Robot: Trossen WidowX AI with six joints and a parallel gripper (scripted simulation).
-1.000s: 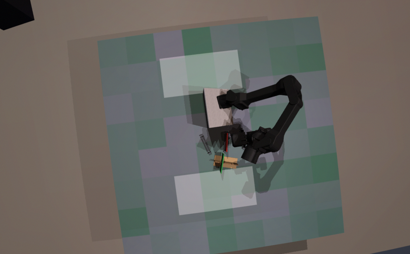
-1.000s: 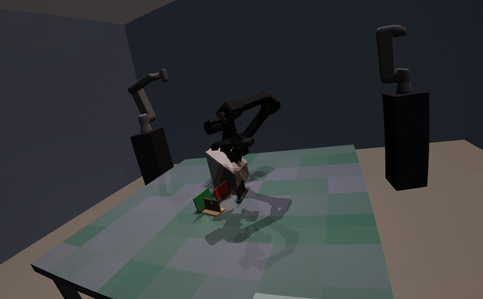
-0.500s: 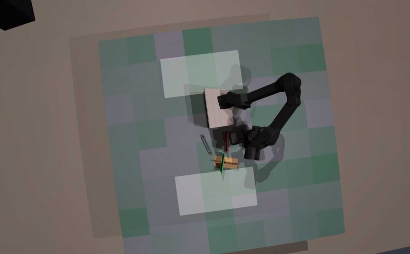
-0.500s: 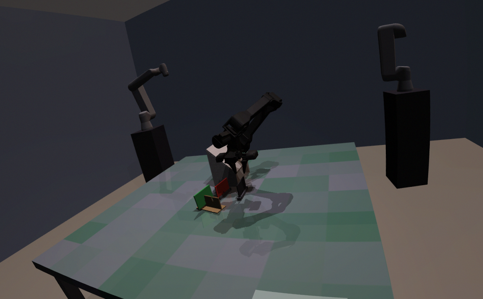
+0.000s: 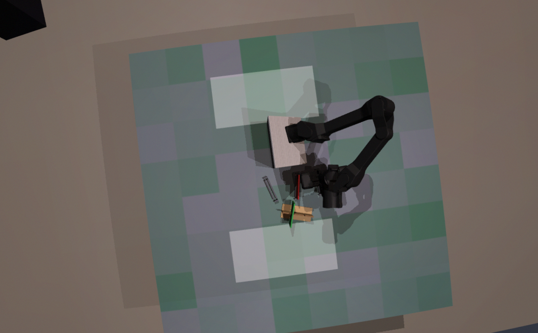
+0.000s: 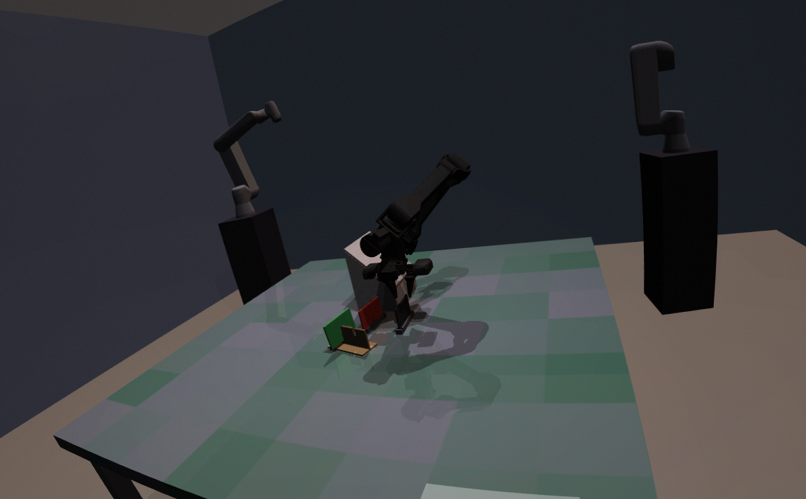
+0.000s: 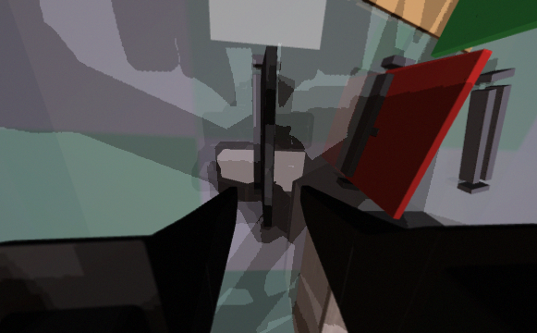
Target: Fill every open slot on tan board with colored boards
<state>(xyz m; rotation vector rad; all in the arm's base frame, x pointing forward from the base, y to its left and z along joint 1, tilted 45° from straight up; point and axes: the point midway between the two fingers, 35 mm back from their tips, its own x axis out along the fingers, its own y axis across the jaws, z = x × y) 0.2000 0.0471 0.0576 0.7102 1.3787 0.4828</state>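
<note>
Boards — one green [image 5: 291, 214] [image 6: 338, 328] [image 7: 504, 23], in one tan board [image 5: 304, 211] [image 6: 355, 337] [image 7: 416, 13]; one red [image 5: 298, 187] [image 6: 371, 313] [image 7: 416, 134] and one black [image 6: 402, 311] [image 7: 269, 139], upright — surround our gripper's [image 6: 401, 295] [image 7: 269, 189] spread jaws: black below, red beside, green farther off.

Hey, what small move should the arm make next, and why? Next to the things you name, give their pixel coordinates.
Probably lower the end effector [image 5: 320, 181] [image 6: 403, 296] [image 7: 269, 193] a little: its open fingertips seem to flank the upright black board [image 6: 403, 312] [image 7: 270, 134] from above, without gripping it.
</note>
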